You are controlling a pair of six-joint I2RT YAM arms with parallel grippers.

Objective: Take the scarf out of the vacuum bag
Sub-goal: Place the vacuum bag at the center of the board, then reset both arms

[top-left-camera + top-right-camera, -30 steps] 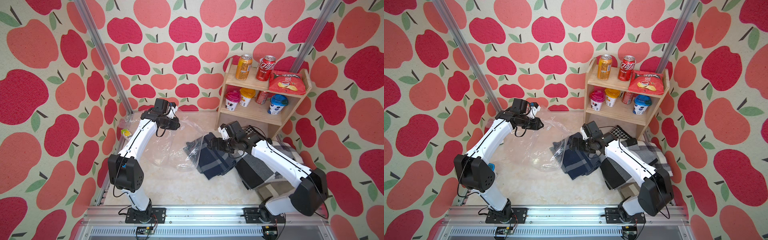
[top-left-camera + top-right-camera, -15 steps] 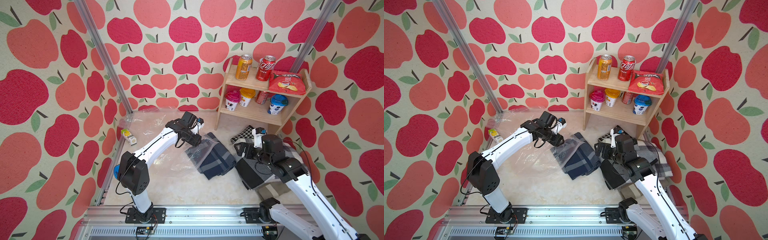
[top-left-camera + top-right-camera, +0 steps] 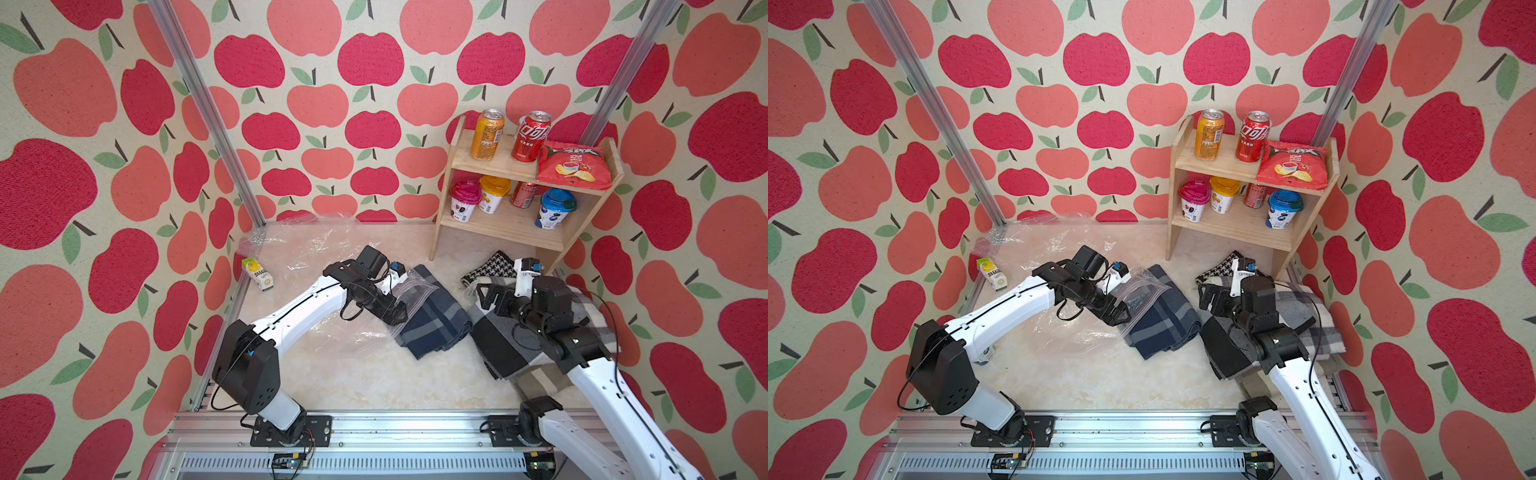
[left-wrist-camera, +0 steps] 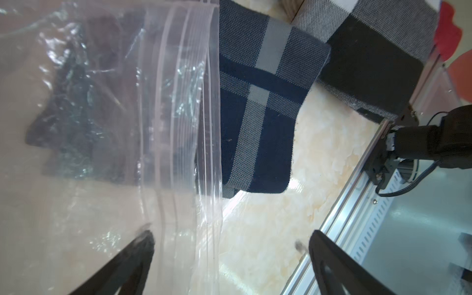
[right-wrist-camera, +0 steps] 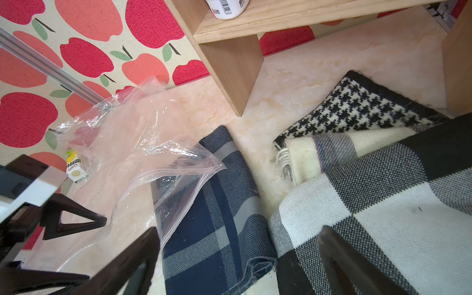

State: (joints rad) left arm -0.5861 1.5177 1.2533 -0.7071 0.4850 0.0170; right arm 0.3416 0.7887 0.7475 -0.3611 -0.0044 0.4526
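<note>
Poking-out scarf (image 3: pixel 432 320): blue checked cloth, mostly out on the table (image 3: pixel 365 382) just past the left fingertips. One end lies under the bag's zip strip (image 4: pixel 178 127), and I think a bit of it sits inside.
Vacuum bag (image 3: pixel 316 257): clear and crinkly, lying flat behind the left fingers. Its mouth faces the scarf, so the cloth can slide straight out.
Left gripper (image 4: pixel 229 237): fingers wide apart, holding nothing. The zip strip runs between them, with one finger (image 4: pixel 132 255) over the plastic. My guess — it is there to pin or pinch the bag so the bag does not slide.
Right gripper (image 5: pixel 238 233): fingers wide apart too, holding nothing. It hangs above the spot where the blue scarf meets a pile of other scarves (image 3: pixel 503 353). The blue edge is near one finger and black-and-white cloth is near the other. It looks best placed to pull.
Edges: the scarf's free side touches or nearly touches the pile, so a grab there could catch the wrong cloth.
Open room: bare table lies beyond the scarf's near end, toward the front rail (image 3: pixel 374 419). The wooden shelf (image 3: pixel 498 224) stands past the right fingertips — that way is blocked.
</note>
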